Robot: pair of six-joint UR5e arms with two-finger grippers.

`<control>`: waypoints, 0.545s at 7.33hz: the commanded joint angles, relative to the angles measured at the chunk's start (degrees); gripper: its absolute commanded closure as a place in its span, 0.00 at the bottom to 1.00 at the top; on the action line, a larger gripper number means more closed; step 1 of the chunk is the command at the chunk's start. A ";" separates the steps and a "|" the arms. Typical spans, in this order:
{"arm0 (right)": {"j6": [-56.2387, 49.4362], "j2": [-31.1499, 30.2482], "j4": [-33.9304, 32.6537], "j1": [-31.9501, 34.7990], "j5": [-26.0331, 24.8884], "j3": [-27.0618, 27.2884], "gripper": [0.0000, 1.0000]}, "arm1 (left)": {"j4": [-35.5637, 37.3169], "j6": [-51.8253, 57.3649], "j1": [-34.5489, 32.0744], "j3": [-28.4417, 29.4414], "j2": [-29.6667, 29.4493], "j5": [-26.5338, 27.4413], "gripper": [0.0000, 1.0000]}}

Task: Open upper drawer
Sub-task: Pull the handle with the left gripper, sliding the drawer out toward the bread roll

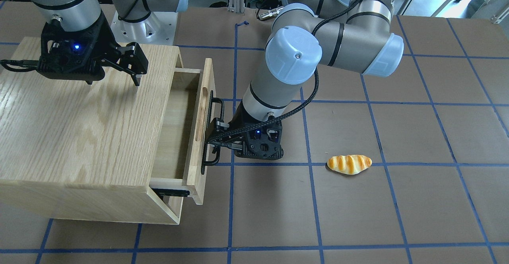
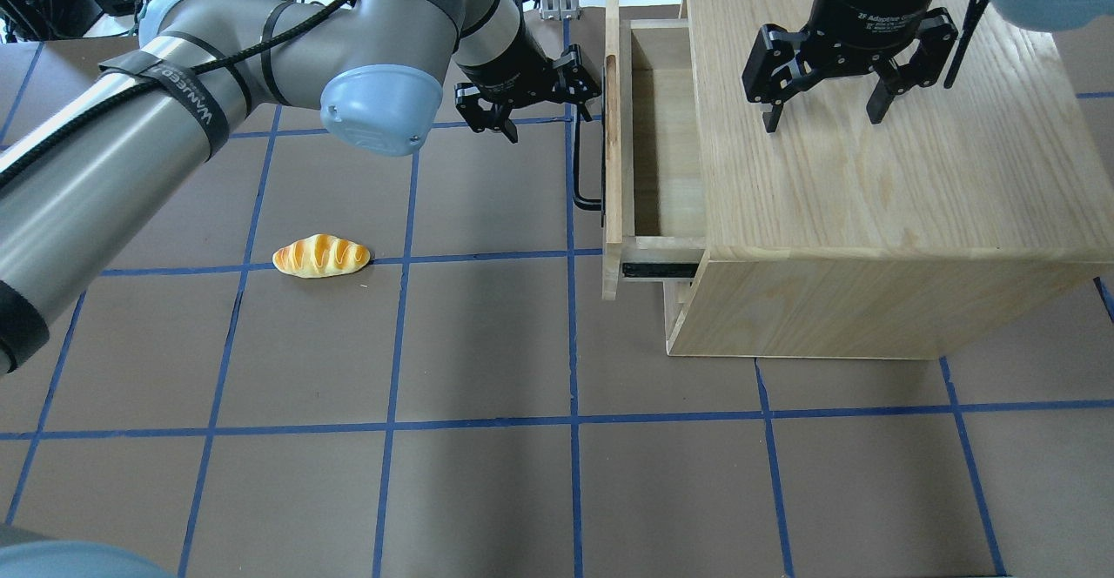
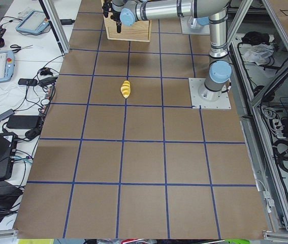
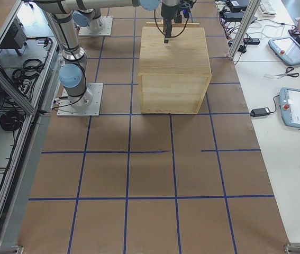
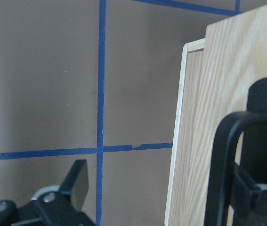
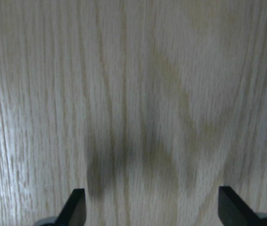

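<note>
The upper drawer (image 1: 201,136) is partly pulled out of the oak cabinet (image 1: 79,129), and its inside looks empty. Its black bar handle (image 1: 210,152) also shows in the overhead view (image 2: 579,169). My left gripper (image 2: 540,104) is open at the handle's middle. In the left wrist view one finger (image 5: 265,141) sits between the handle (image 5: 222,160) and the front panel (image 5: 194,141), and the other finger (image 5: 79,181) is out over the table. My right gripper (image 2: 822,117) is open and empty just above the cabinet top (image 6: 138,94).
A toy bread loaf (image 1: 349,164) lies on the brown table, well away from the drawer, and also shows in the overhead view (image 2: 321,256). The cabinet (image 2: 870,195) fills the table's upper right part there. Blue tape lines mark a grid.
</note>
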 commanded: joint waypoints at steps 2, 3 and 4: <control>0.00 0.00 0.00 0.01 0.00 -0.02 0.00 | -2.67 2.60 3.14 -0.11 0.26 0.15 0.00; 0.00 0.00 0.00 0.01 0.00 -0.02 0.00 | -2.67 2.60 4.02 -0.02 0.35 0.15 0.00; 0.08 0.00 0.00 0.01 0.00 -0.02 0.00 | -2.67 2.60 4.46 0.06 0.87 0.15 0.00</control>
